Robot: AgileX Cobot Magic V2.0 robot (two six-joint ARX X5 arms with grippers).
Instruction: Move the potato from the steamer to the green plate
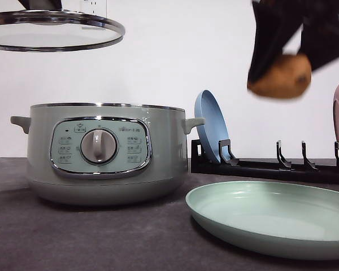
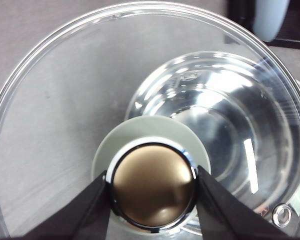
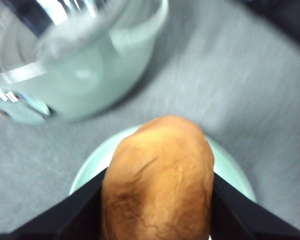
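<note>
We see a clear glass lid with a polished metal rim and a mirror-bright knob. The sage-green round pot looks glossy, its panel chrome-edged. The orange-brown oval potato shows finely veined, matt skin. The pale green plate looks smooth, and the dark tabletop cloth-like.
</note>
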